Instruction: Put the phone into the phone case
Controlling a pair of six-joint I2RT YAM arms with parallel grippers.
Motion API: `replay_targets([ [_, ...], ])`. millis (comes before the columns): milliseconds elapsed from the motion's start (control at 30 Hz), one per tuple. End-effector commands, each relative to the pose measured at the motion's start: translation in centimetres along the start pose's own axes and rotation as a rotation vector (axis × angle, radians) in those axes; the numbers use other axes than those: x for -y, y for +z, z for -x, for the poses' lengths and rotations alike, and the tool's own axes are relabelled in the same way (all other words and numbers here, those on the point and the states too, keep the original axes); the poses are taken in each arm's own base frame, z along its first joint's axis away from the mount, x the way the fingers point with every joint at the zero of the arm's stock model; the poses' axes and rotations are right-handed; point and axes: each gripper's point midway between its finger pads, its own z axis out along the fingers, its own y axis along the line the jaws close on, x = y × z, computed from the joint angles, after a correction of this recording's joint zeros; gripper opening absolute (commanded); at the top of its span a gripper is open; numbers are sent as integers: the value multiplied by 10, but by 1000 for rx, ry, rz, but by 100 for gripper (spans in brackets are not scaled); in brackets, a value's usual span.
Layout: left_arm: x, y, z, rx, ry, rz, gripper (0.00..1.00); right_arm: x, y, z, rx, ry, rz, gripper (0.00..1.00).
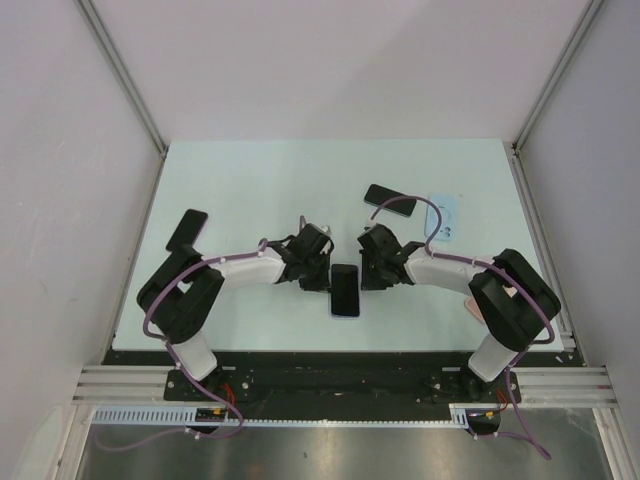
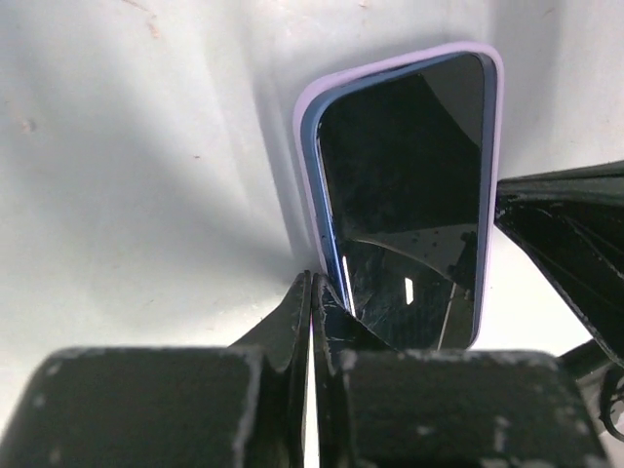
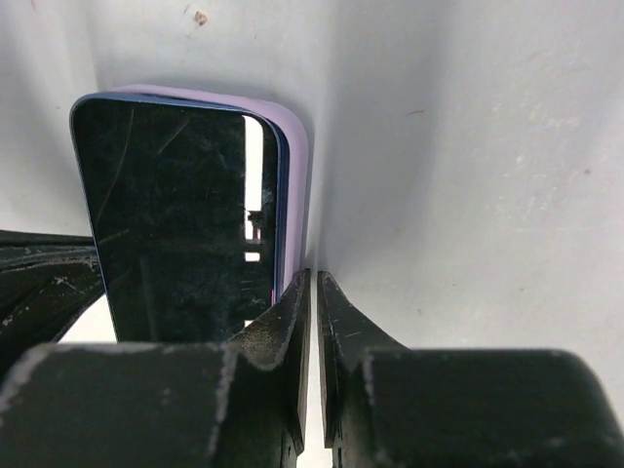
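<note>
The phone (image 1: 344, 288), with a dark screen and a blue edge, lies face up in the lilac phone case (image 1: 345, 314) on the table between both grippers. In the left wrist view the phone (image 2: 409, 195) sits inside the case rim (image 2: 304, 107), its blue edge showing above the rim on the left side. My left gripper (image 2: 314, 285) is shut, its tips against the case's left edge. In the right wrist view the phone (image 3: 166, 214) and the case (image 3: 294, 166) lie just left of my shut right gripper (image 3: 312, 278), whose tips touch the case's edge.
A second dark phone-like slab (image 1: 390, 200) lies behind the right gripper, with a light-blue phone or phone case beside it. White walls close the table's left, back and right. Each wrist view shows the other gripper's black fingers (image 2: 565, 234) at the phone's far side.
</note>
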Motion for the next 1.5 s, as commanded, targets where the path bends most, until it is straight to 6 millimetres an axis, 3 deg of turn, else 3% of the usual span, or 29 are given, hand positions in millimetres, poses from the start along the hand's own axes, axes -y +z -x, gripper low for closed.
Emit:
replay_targets([
  [0, 17, -26, 26, 106, 12, -25, 8, -7, -2, -20, -61, 40, 69, 11],
  [33, 18, -30, 28, 118, 12, -33, 16, -5, -6, -17, -52, 43, 72, 11],
  [233, 21, -45, 33, 139, 8, -29, 33, 6, -18, -12, -31, 58, 73, 16],
  [500, 27, -37, 30, 100, 35, -65, 35, -10, -30, -9, 0, 75, 184, 33],
  [867, 30, -13, 20, 24, 56, -92, 24, -15, -22, -19, -10, 139, 318, 52],
  [1033, 43, -8, 12, -11, 41, -176, 12, -26, -20, -21, -14, 162, 392, 55],
  [1233, 48, -3, -2, -51, 6, -237, 4, -27, -14, -25, -27, 184, 403, 58],
  [1333, 48, -3, -9, -74, -9, -254, 3, -25, -16, -23, -19, 223, 432, 59],
  [1467, 43, -5, -15, -97, -38, -260, 2, -32, -31, -6, 44, 317, 580, 61],
])
